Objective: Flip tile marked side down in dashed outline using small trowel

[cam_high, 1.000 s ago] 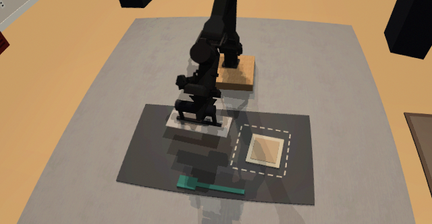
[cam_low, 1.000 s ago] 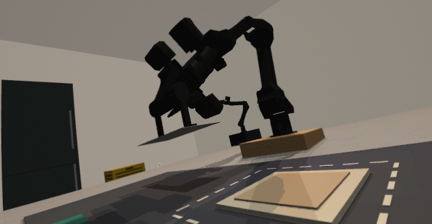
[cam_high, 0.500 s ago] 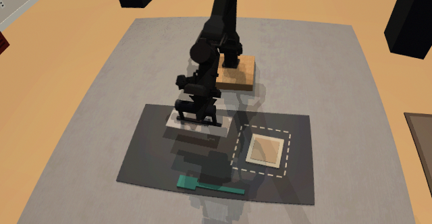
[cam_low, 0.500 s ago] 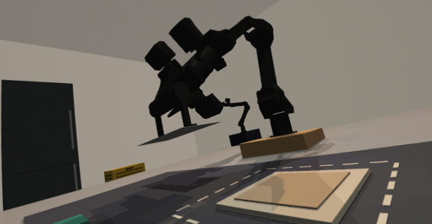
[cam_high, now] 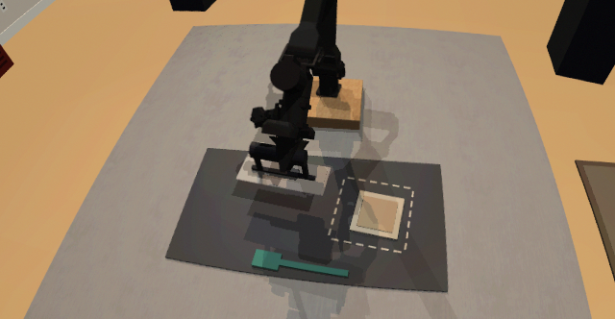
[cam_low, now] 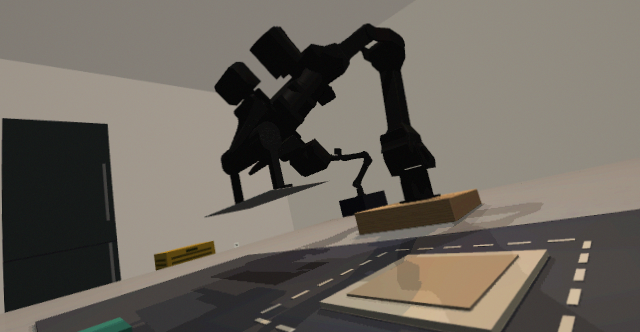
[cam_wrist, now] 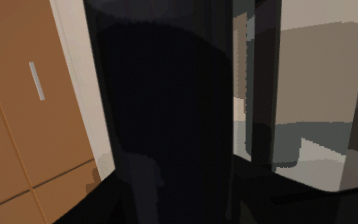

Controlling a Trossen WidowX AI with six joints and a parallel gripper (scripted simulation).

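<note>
My gripper (cam_high: 281, 153) (cam_low: 253, 151) is shut on the dark handle of the trowel (cam_high: 314, 185) (cam_low: 270, 198), whose wide flat grey blade hangs on two posts, tilted, above the left rear of the mat (cam_high: 202, 223). The tile (cam_high: 378, 213) (cam_low: 430, 277) lies flat inside the dashed outline (cam_low: 573, 297), a tan square panel on its cream upper face. The trowel is well apart from the tile. In the wrist view a large dark shape blocks the middle; the blade edge and fingertips cannot be made out there.
A green spatula-like tool (cam_high: 266, 259) (cam_low: 110, 325) lies along the front of the mat, its handle pointing right. The arm's wooden base block (cam_high: 336, 110) (cam_low: 415, 214) stands behind the mat. Dark boxes stand beyond the grey table (cam_high: 120, 189).
</note>
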